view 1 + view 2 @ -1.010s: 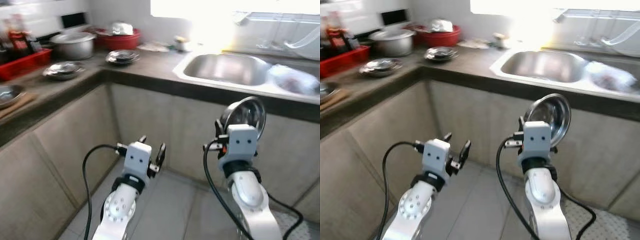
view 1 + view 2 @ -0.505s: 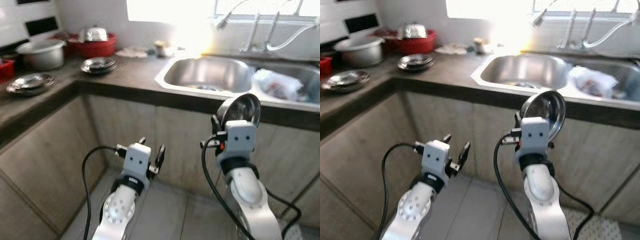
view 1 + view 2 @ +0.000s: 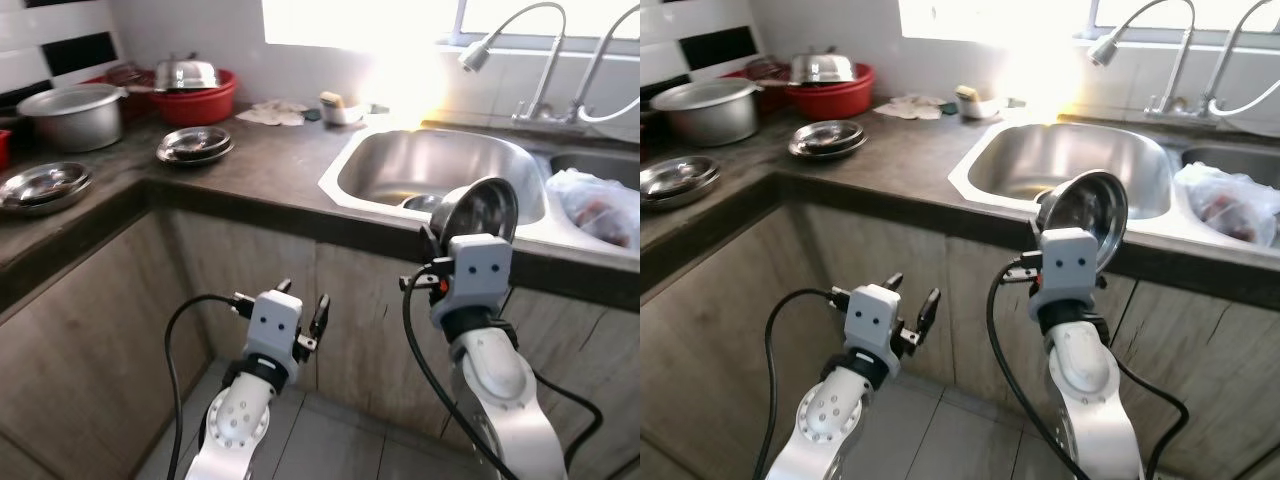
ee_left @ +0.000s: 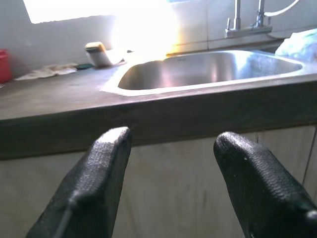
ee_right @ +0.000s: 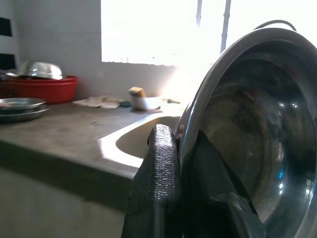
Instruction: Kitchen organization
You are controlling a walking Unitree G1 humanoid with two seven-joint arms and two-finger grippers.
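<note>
Right fingers: pinching the rim of a steel bowl (image 5: 257, 144); one black finger (image 5: 161, 168) lies on the outer wall, its partner inside the bowl.
Right gripper: the right gripper (image 3: 1070, 225) holds the bowl on edge, its hollow facing the robot, in front of the counter edge and level with the sink.
Left fingers: spread wide with nothing between them, the pads (image 4: 106, 158) pointing at the cabinet front below the counter.
Left gripper: the left gripper (image 3: 301, 300) sits low before the cabinet, idle.
Step in hand: likely carrying the bowl to a resting place; whether that is the sink or the stacked dishes on the counter cannot be told.
Next move: probably lifting the bowl above the counter edge before reaching forward, then tipping it level so that it sets down flat.
Left sink basin (image 3: 1070, 165): steel, set in the counter just behind the held bowl; a small steel dish (image 3: 424, 203) lies near its bottom.
Right sink basin (image 3: 600, 165): holds a clear plastic bag (image 3: 1230, 200) with something reddish inside.
Red tub (image 3: 190, 100): at the back of the counter, with an upturned steel bowl on top.
Aluminium pot (image 3: 62, 115): beside the red tub; contents hidden.
Steel plates: one stack (image 3: 195, 145) near the counter's corner, another stack (image 3: 40, 185) further to the left.
Small white dish (image 3: 978, 103): by the window, holding a sponge.
</note>
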